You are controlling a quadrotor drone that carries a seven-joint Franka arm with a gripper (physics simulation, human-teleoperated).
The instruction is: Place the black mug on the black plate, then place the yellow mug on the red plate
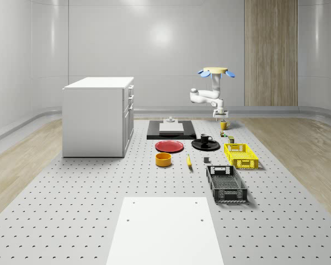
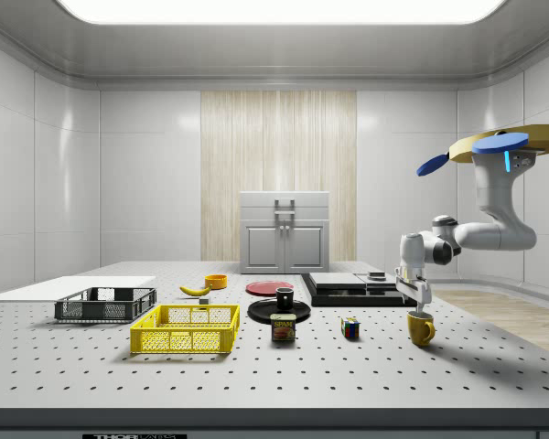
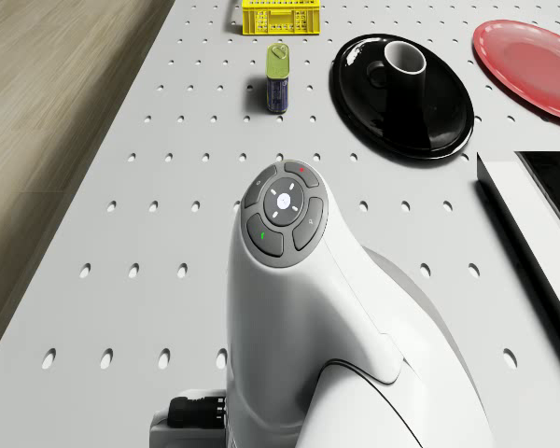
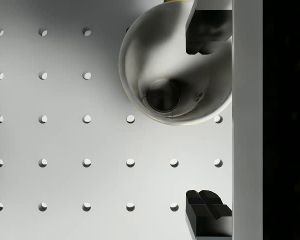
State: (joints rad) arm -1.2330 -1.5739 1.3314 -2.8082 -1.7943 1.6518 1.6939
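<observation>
A: Side view first. Where is the drone (image 2: 494,146) relative to the black plate (image 2: 267,313)?

B: It hovers in the air well off toward the side view's right of the black plate, past the table's (image 2: 256,366) far corner region, with the arm (image 2: 476,233) bent down toward the tabletop.

A: And the red plate (image 1: 170,146)?

B: It is just beside the black plate, on the whole-scene view's left of it, bare.

A: The mugs?

B: The black mug (image 1: 205,139) stands upright on the black plate. The yellow mug (image 2: 421,328) stands on the table, well apart from the black plate, behind it in the whole-scene view.

A: The gripper (image 4: 207,120)?

B: It is directly above the yellow mug, fingers (image 4: 206,31) spread wide, one over the mug's mouth, gripping nothing.
</observation>
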